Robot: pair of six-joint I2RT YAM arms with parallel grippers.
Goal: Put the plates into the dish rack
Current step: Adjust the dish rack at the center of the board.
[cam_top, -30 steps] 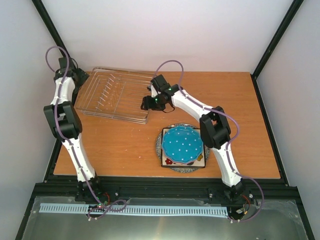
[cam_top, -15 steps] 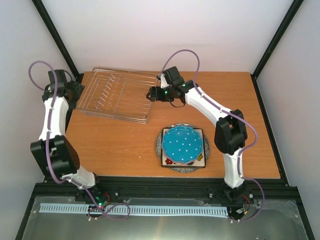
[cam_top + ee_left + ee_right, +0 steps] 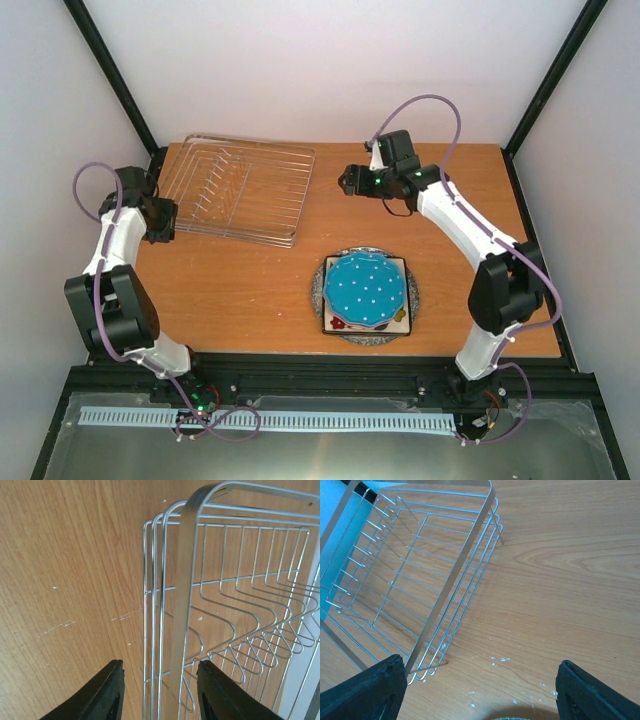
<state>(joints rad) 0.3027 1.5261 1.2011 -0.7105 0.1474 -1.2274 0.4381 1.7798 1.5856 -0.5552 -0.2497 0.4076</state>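
Dish rack (image 3: 238,190): shallow rectangular basket of thin silver wire with rows of upright tines. It sits flat on the table, at about 10 o'clock from the table's centre.

Plates: one stack at about 5 o'clock, well apart from the rack.
- Bottom: round grey speckled plate (image 3: 372,340).
- Middle: square cream plate (image 3: 342,322) with flowers and a dark rim.
- Top: blue white-dotted scalloped plate (image 3: 365,288), lying level.

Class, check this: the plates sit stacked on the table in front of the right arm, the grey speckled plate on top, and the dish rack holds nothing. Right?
Wrong in one point: the blue white-dotted plate lies on top, not the grey speckled plate, whose rim peeks out at the bottom. The top external view shows it. The dish rack does hold nothing.
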